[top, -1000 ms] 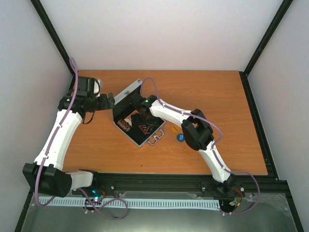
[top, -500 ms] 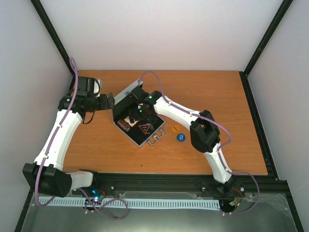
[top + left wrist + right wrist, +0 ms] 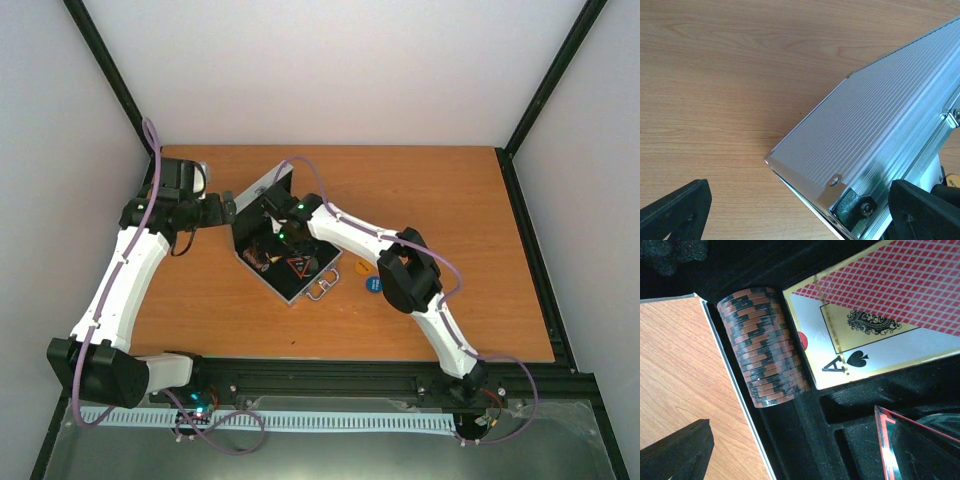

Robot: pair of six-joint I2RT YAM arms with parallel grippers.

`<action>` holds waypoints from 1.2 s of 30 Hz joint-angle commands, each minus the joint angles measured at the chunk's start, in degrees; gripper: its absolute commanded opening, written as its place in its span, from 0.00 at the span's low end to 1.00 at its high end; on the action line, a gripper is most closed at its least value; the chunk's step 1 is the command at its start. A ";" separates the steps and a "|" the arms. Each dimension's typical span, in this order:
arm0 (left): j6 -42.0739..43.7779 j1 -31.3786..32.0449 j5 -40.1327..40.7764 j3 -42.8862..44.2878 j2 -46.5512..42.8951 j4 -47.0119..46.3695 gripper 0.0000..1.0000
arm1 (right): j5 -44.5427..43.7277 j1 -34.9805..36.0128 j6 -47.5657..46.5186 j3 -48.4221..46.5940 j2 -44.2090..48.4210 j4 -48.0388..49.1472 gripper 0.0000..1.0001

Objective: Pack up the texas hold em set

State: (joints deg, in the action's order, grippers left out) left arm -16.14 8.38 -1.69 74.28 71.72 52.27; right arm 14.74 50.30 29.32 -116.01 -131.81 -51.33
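Observation:
The silver aluminium case lies open on the table with its lid raised. In its black lining lie a brown-and-black chip stack, the red card deck and the dark triangular button. My right gripper hovers open and empty inside the case, above the chip slot. My left gripper is open behind the lid; the ribbed lid corner sits between its wide-apart fingers. An orange disc and a blue disc lie on the table right of the case.
The case's metal handle sticks out at its front. The wooden table is bounded by black frame posts and white walls at the back and both sides.
My right gripper has moved slightly to the left inside the case. The left arm has stayed where it was.

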 commanded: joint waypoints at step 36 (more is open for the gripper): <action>0.54 0.14 -0.24 -0.81 -1.49 0.83 1.00 | -4.73 0.67 -0.98 4.15 2.47 2.54 0.99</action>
State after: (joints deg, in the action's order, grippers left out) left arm -16.14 8.38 -1.96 73.71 71.22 52.45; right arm 12.38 50.52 28.10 -108.84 -129.25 -47.59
